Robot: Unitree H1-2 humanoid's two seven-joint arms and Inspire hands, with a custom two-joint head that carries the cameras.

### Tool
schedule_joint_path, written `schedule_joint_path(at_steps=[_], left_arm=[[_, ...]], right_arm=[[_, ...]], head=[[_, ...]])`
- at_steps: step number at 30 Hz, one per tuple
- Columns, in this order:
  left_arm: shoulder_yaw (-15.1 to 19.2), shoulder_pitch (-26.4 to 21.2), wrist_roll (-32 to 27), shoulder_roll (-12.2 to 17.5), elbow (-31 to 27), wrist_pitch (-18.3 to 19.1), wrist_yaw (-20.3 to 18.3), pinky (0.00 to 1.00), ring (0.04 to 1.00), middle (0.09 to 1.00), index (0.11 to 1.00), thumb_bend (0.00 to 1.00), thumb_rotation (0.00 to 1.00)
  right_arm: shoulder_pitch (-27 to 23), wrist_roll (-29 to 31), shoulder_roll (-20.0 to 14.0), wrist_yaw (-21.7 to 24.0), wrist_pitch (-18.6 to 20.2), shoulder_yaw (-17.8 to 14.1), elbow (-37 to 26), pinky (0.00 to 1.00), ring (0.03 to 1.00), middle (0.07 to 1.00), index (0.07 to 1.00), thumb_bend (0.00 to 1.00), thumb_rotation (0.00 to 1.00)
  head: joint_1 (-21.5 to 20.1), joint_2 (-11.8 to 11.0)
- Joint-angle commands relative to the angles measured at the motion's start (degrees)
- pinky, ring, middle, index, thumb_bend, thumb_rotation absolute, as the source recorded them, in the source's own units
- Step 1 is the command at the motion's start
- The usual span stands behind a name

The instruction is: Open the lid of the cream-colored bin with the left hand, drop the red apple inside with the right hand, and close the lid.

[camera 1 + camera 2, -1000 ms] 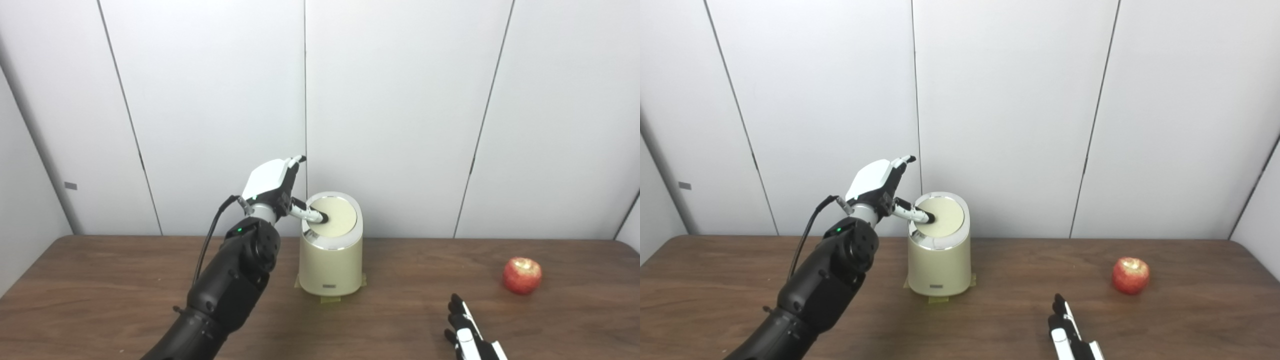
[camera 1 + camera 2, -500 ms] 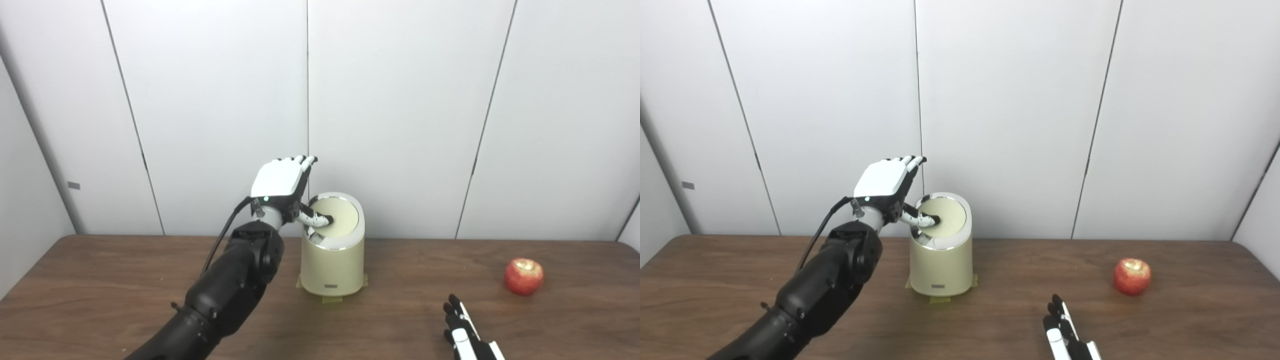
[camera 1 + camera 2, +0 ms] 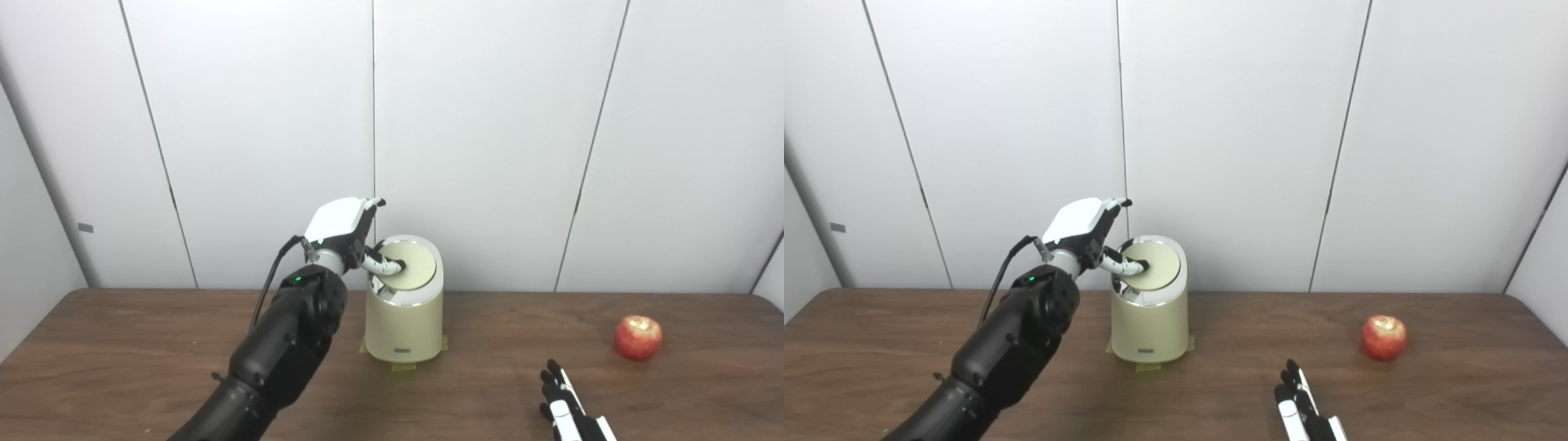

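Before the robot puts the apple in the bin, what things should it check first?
1. Left hand on the lid: ok, its thumb rests on the lid's left part.
2. Lid open enough for the apple: not ok, it is still shut.
3. Cream-colored bin upright on the table: ok.
4. Red apple easy to get: ok, it sits alone on the table, right of the bin.
5. Right hand holding the apple: not ok, it lies flat and open near the front edge, apart from the apple.
6. Bin empty inside: cannot tell, the lid hides it.
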Motion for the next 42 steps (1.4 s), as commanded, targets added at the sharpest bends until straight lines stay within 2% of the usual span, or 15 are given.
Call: schedule_joint_path(at_steps=[1,2,5,7,10,12,16,18,21,24,27,32,37,40,42], left_arm=[[3.70,-2.55,-1.25,-0.13,-4.34,0.75,-0.31,0.84,0.920,0.940,0.903,0.67,0.36],[5.16,-2.31,-1.37,-0.55,-5.57,0.84,-0.85,0.77,0.901,0.931,0.892,0.62,0.45],[8.93,-1.13,-2.59,-1.32,-9.07,0.86,-0.45,0.69,0.859,0.891,0.867,0.50,0.61],[10.04,-0.12,-1.75,-1.54,-10.75,0.86,0.32,0.69,0.841,0.871,0.857,0.46,0.65],[12.80,2.34,-3.12,-2.60,-13.46,0.86,1.33,0.74,0.863,0.883,0.860,0.43,0.75],[15.41,4.47,-5.72,-3.85,-15.60,0.86,1.70,0.80,0.896,0.910,0.871,0.43,0.84],[18.65,8.97,-7.08,-5.23,-20.26,0.86,0.36,0.82,0.906,0.923,0.896,0.44,0.95],[19.06,11.10,-7.58,-5.24,-22.37,0.87,-0.01,0.81,0.884,0.902,0.893,0.41,0.99],[19.28,14.57,-10.76,-4.62,-24.38,-0.92,0.89,0.80,0.864,0.886,0.883,0.39,1.00],[20.83,18.71,-15.73,-4.79,-25.40,-4.38,2.44,0.77,0.846,0.877,0.875,0.40,0.96],[21.09,22.47,-18.56,-4.50,-27.05,-5.34,2.61,0.80,0.865,0.892,0.890,0.43,0.94],[21.95,28.86,-24.75,-5.18,-28.40,-7.34,2.91,0.85,0.898,0.913,0.915,0.49,0.95],[20.90,33.35,-27.44,-4.88,-28.71,-10.28,2.99,0.89,0.915,0.922,0.937,0.49,1.00],[20.07,34.86,-27.52,-4.46,-28.59,-11.07,3.25,0.94,0.928,0.928,0.950,0.50,1.00],[19.80,35.48,-27.78,-4.11,-28.48,-11.41,3.20,0.97,0.933,0.930,0.952,0.51,1.00]], right_arm=[[-0.48,1.10,0.61,1.08,0.58,0.35,-1.50,0.96,0.992,0.982,1.000,0.53,0.92],[-0.47,1.03,0.54,1.05,0.77,0.39,-1.60,0.96,0.991,0.981,1.000,0.53,0.92],[-0.38,-1.44,-0.27,0.58,0.72,1.06,-2.06,0.91,0.969,0.969,0.988,0.53,0.93],[-0.37,-3.03,-0.64,0.33,0.44,1.29,-2.20,0.88,0.956,0.961,0.978,0.53,0.94],[-0.40,-4.05,-0.72,0.24,0.58,1.17,-2.70,0.85,0.937,0.948,0.963,0.53,0.93],[-0.34,-3.78,-0.58,0.31,0.59,0.92,-3.11,0.84,0.928,0.942,0.957,0.52,0.87],[-0.27,-3.55,-0.33,-0.05,0.32,0.33,-3.47,0.82,0.912,0.935,0.945,0.49,0.72],[-0.44,-3.39,-0.20,-0.28,-0.11,-0.02,-3.43,0.79,0.901,0.928,0.930,0.52,0.58],[-0.53,-3.46,-0.20,-0.58,-0.55,-0.47,-3.53,0.78,0.895,0.921,0.915,0.54,0.46],[-0.57,-3.80,-0.04,-1.22,-0.40,-1.17,-3.83,0.82,0.893,0.920,0.906,0.57,0.42],[-0.69,-2.64,0.03,-1.22,-0.88,-2.15,-4.00,0.87,0.900,0.923,0.902,0.60,0.36],[-1.66,-1.37,-0.88,-1.14,-1.79,-4.08,-3.69,0.83,0.896,0.923,0.897,0.67,0.30],[-3.34,-1.50,-2.69,-1.57,-2.83,-6.12,-3.10,0.79,0.893,0.924,0.904,0.71,0.24],[-4.52,-2.00,-4.83,-1.66,-5.14,-7.60,-0.92,0.81,0.906,0.936,0.912,0.74,0.21],[-5.26,-1.96,-5.65,-2.13,-5.15,-8.73,-0.20,0.81,0.899,0.932,0.906,0.78,0.21]], head=[[-0.11,0.16],[-0.12,0.19],[-0.12,0.38],[-0.23,0.43],[-0.41,0.49],[-0.44,0.59],[-0.51,0.90],[-0.64,0.84],[-0.99,1.11],[-1.30,1.25],[-1.46,1.51],[-2.20,2.19],[-4.42,2.85],[-6.54,3.27],[-7.67,3.55]])
